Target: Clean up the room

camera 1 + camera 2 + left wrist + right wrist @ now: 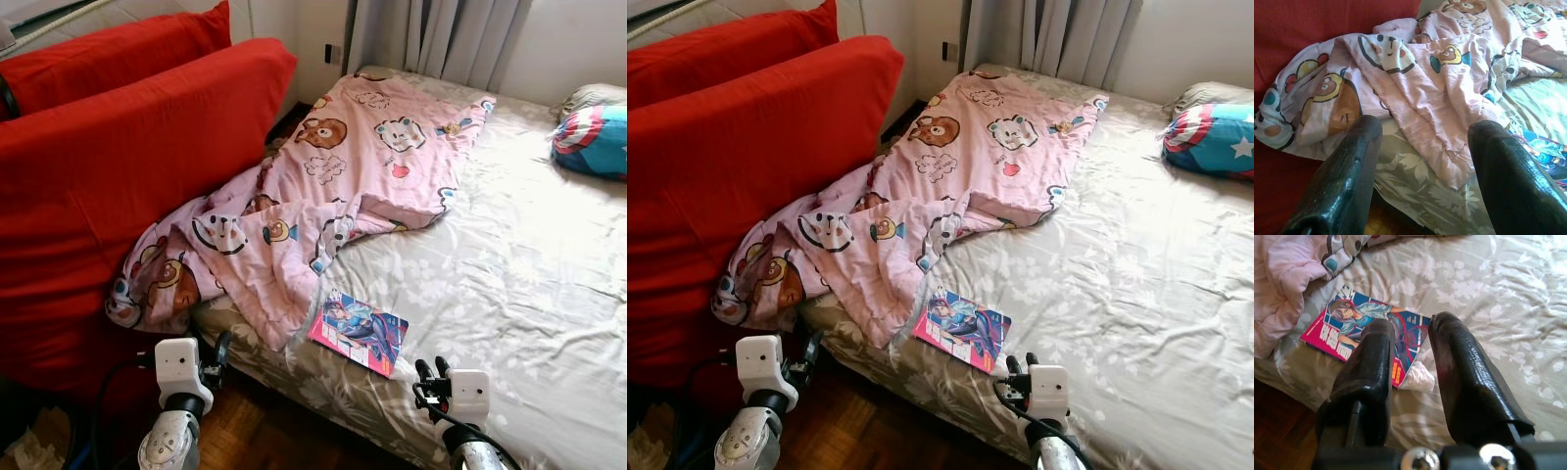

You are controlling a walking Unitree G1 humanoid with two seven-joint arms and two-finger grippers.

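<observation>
- Right gripper point(1408, 362): fingers parted a little, nothing between them. Hovers at the near edge of the bed point(529, 255), pointed toward the comic book point(359, 331).
- Comic book lies flat on the floral sheet near the bed's near edge, just beside the hanging corner of the pink blanket point(323, 186). A small white crumpled scrap point(1417, 378) lies against the book's corner, under the right gripper's fingers.
- Left gripper point(1420, 161): fingers wide apart, holding nothing. It sits low by the bed's corner, above the wood floor point(245, 426), aimed at the bunched end of the blanket.
- Pink cartoon-print blanket runs from the far side of the bed down along its left edge, bunched at the near corner and touching the red cushions point(127, 157).
- Red cushions stand against the left of the bed.
- Blue star-print pillow point(593, 142) at the far right of the bed, well apart from both grippers.
</observation>
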